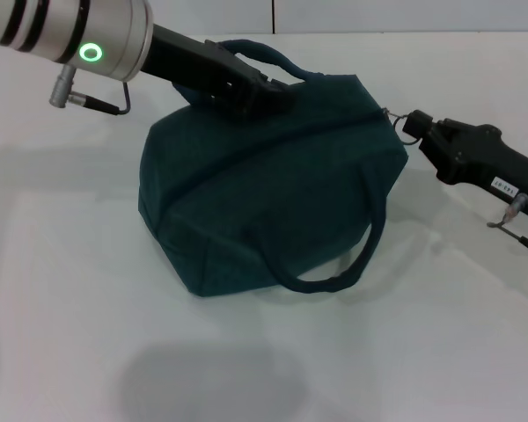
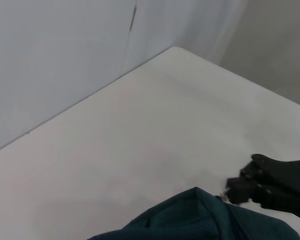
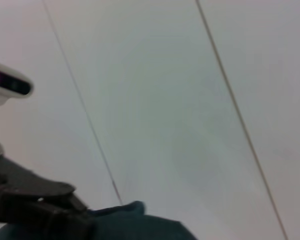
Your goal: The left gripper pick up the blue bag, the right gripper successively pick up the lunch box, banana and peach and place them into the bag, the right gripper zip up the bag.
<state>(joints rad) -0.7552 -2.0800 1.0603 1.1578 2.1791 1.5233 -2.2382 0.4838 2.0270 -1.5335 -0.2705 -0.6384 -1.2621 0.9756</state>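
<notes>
The blue bag [image 1: 273, 185] sits on the white table, its top seam drawn together and one handle hanging down its front. My left gripper [image 1: 277, 92] is shut on the bag's top edge beside the far handle. My right gripper [image 1: 415, 127] is at the bag's right end, shut on the small metal zipper pull [image 1: 396, 119]. The left wrist view shows the bag's corner [image 2: 200, 220] and my right gripper [image 2: 236, 192] against it. The right wrist view shows the bag's edge [image 3: 140, 225] and my left gripper [image 3: 65, 215]. The lunch box, banana and peach are out of view.
The white table [image 1: 88, 290] spreads out around the bag. A pale wall [image 2: 65, 60] rises behind the table's far edge. My right arm's cables [image 1: 515, 220] hang low over the table at the right.
</notes>
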